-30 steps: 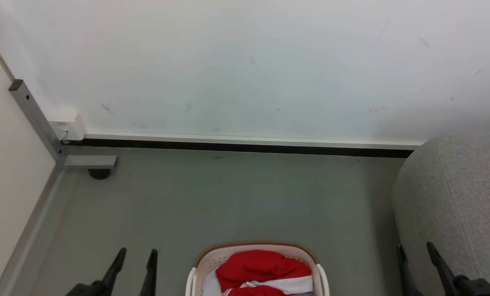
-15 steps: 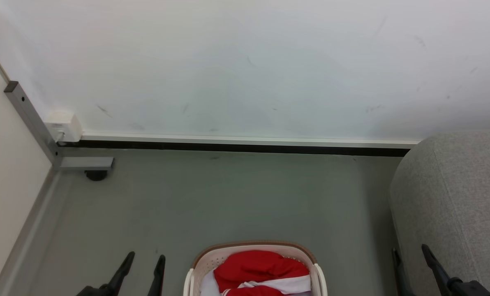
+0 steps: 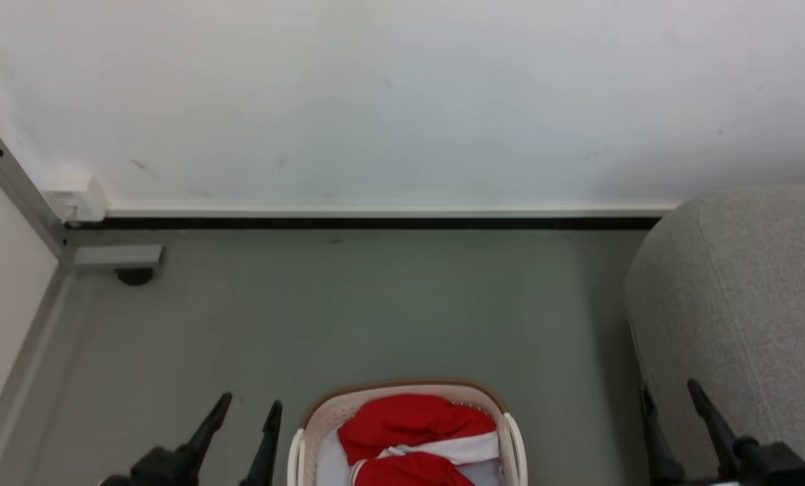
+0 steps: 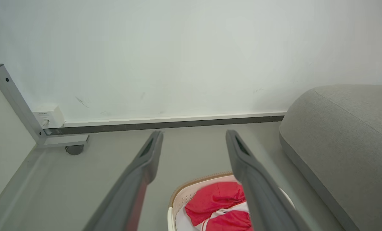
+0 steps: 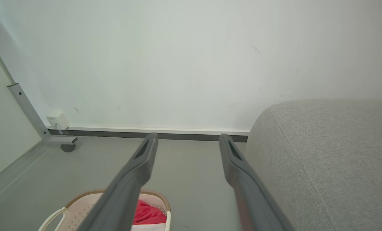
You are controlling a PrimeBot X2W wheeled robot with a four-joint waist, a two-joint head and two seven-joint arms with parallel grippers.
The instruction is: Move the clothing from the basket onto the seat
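The head camera has swung since a second ago, so the whole room sits higher and further left in its view. Against that shift, the left hand (image 3: 252,399) has closed in on the basket's left side.

At the far left a grey metal post (image 3: 11,182) leans up the pale white wall (image 3: 402,101). A small white plastic box (image 3: 71,192) sits at its foot, and a black caster (image 3: 134,275) rests on the grey-green floor (image 3: 375,304) just below. A dark skirting strip (image 3: 375,223) runs rightward along the base of the wall.

The left hand hangs just beside the basket. Its two long dark fingers are spread apart and hold nothing. To its right stands the oval cream-white plastic laundry basket (image 3: 402,386) with perforated walls and a brown rim, on the floor at the bottom middle of the head view. The clothing (image 3: 409,422), soft bright red fabric crossed by a broad white band, lies bunched inside the basket. A plain pale blue-white pad (image 3: 328,466) shows beneath its left side.

Further right, well apart from the basket, the right hand (image 3: 666,385) also has its fingers parted and empty. In the head view it overlaps the near edge of the large light grey woven-fabric seat (image 3: 747,283). The seat has a rounded corner and reaches back to the wall. No clothing lies on it.
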